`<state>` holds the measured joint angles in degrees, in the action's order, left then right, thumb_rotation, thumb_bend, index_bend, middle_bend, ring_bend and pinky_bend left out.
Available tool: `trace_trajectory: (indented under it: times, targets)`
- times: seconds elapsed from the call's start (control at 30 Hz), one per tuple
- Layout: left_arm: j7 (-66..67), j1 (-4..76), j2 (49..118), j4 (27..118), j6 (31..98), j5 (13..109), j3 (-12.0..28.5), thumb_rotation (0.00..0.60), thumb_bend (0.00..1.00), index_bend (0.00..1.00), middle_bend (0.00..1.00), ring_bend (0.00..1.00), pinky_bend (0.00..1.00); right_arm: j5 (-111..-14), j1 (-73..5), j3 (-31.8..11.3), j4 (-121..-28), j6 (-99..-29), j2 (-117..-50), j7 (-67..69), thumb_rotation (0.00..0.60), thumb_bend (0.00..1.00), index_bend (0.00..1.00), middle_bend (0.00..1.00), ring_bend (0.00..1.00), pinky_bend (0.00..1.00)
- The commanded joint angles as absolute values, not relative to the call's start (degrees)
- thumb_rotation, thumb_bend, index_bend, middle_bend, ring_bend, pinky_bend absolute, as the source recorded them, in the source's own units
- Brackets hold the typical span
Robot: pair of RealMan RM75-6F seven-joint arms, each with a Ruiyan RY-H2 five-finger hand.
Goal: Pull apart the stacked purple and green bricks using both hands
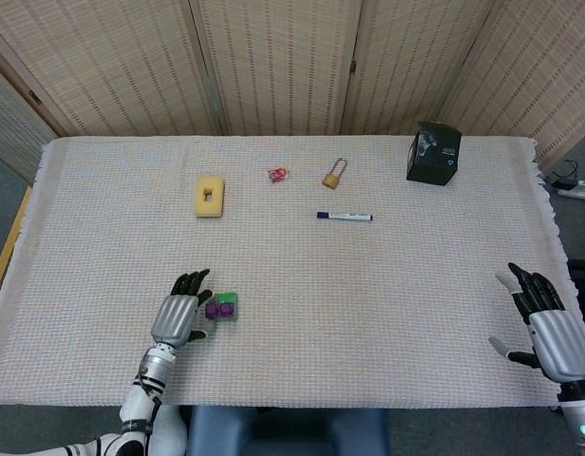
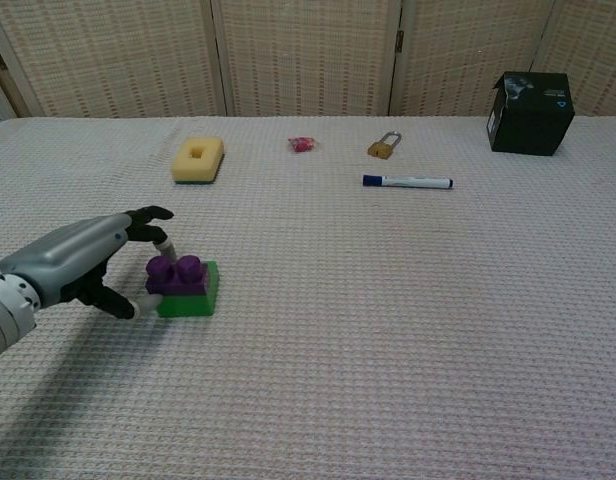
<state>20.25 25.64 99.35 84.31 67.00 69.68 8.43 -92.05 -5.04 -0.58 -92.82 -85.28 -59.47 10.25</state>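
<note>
The purple brick (image 1: 217, 309) (image 2: 178, 277) sits stacked on the green brick (image 1: 230, 303) (image 2: 195, 300), and the stack rests on the tablecloth near the front left. My left hand (image 1: 179, 318) (image 2: 73, 262) lies on the cloth just left of the stack. One fingertip touches the purple brick's far left side and the thumb touches the green brick's left end, with no firm grip visible. My right hand (image 1: 551, 329) hovers at the table's right edge, far from the bricks, fingers spread and holding nothing. The chest view does not show it.
A yellow sponge (image 1: 209, 196), a small red object (image 1: 277, 174), a brass padlock (image 1: 333, 175) and a blue marker (image 1: 345, 217) lie across the middle and back. At the back right stands a black box (image 1: 433, 153). Folding screens close off the rear.
</note>
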Motion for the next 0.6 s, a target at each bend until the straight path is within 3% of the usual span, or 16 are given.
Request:
trace_trajectory:
  times: [0.03,0.2,0.4,0.6]
  targets:
    - [16.83,24.50,100.12,83.46,70.62,72.76,8.22,0.600,0.60,0.79,0.20,0.00,0.00,-92.25,-4.91,-0.58,-92.77,-85.68,-59.37,10.71,0.600,0.25,0.00,0.00,0.00,0.00]
    - [12.03,22.78,99.37,84.74,74.42,75.89,7.73,0.600,0.62,0.81,0.23,0.01,0.00,-92.93,-5.21,-0.32,-92.36,-85.39,-58.90,13.23,0.600,0.25,0.00,0.00,0.00,0.00]
    - [4.89,20.68,96.75,88.52,76.97,78.35,6.99,0.600,0.62,0.82,0.24,0.02,0.00,-94.91,-9.61,0.08,-88.86,-79.48,-59.38,22.21,0.600,0.25,0.00,0.00,0.00,0.00]
    - [-2.49,19.29,94.10,92.76,78.42,80.40,6.77,0.600,0.62,0.82,0.24,0.01,0.00,-99.23,-18.19,0.47,-82.21,-71.72,-64.57,40.78,0.600,0.25,0.00,0.00,0.00,0.00]
